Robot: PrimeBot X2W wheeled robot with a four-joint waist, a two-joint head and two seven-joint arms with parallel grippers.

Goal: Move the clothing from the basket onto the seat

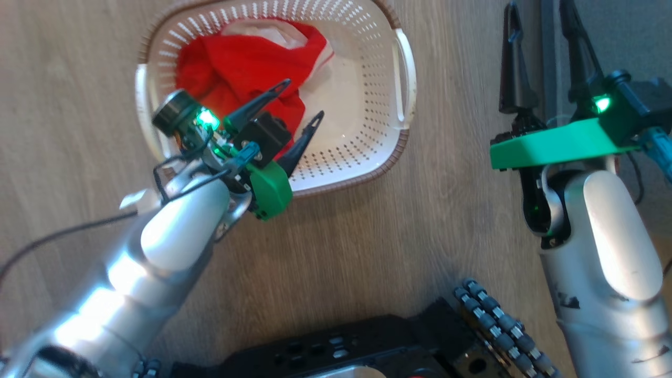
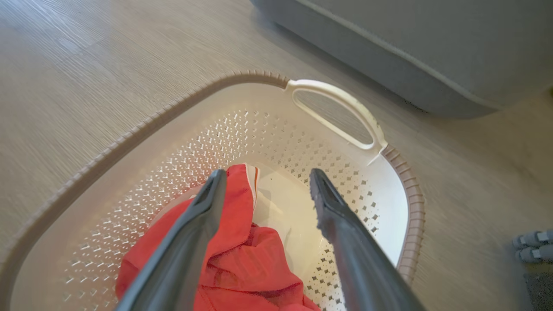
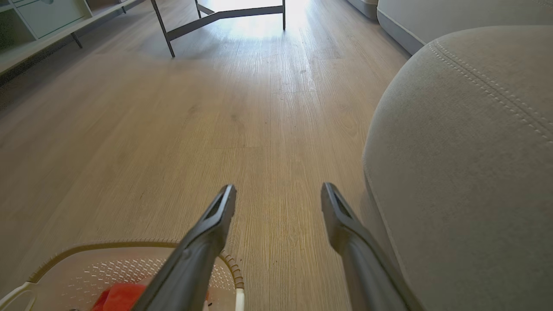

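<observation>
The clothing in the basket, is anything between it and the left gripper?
Nothing visible does. The left gripper hangs open over the basket, and the clothing lies right beneath it with nothing lying on top. Whether the gripper touches the clothing I cannot tell.

a home living room: wood-look floor (image 3: 173, 129), upholstered seat (image 3: 466, 172), laundry basket (image 1: 367, 63), metal-legged table (image 3: 162, 28).

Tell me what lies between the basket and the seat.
Bare wooden floor with nothing on it, seen in the left wrist view between the basket and the seat. In the head view the open right gripper hangs above that stretch.
</observation>
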